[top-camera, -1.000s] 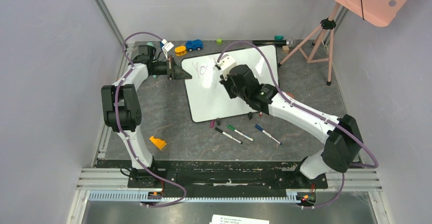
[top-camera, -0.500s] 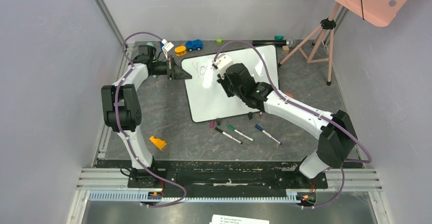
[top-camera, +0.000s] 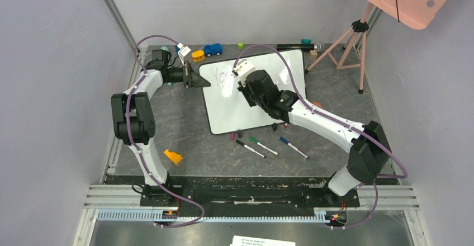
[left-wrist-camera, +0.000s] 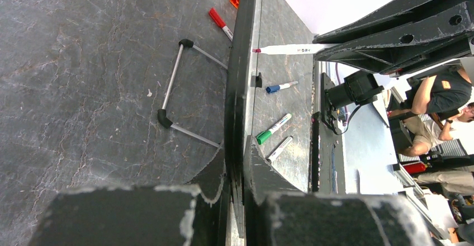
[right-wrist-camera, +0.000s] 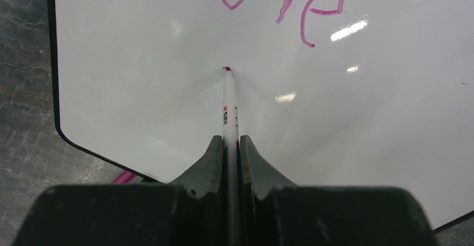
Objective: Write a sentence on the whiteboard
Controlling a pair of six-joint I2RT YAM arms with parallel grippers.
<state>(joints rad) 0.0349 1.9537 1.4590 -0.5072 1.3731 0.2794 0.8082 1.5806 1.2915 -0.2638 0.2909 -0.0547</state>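
Two arms share this job. At the left, the left gripper [left-wrist-camera: 237, 193] has its fingers pressed together on the black frame at the left edge of the whiteboard [top-camera: 232, 112]. The board stands propped on the table toward the far side, between the arms. On the upper left part of its white surface the sentence [right-wrist-camera: 302, 28] is only begun: pink letters reading about "You're" are there, and most of the board below and to the right of them is bare. More to the right, the right gripper [right-wrist-camera: 230, 143] pinches a pink marker [right-wrist-camera: 229, 98] between its fingers, and the tip seems to touch the board just under the written letters. I judge that the step in hand is the next word, perhaps on a new line. To do it well, the left arm should hold the frame firm, so the board does not slide or tip under the pressure. The right arm should press lightly, draw each stroke slowly, lift the tip between letters, and leave room for the remaining words.
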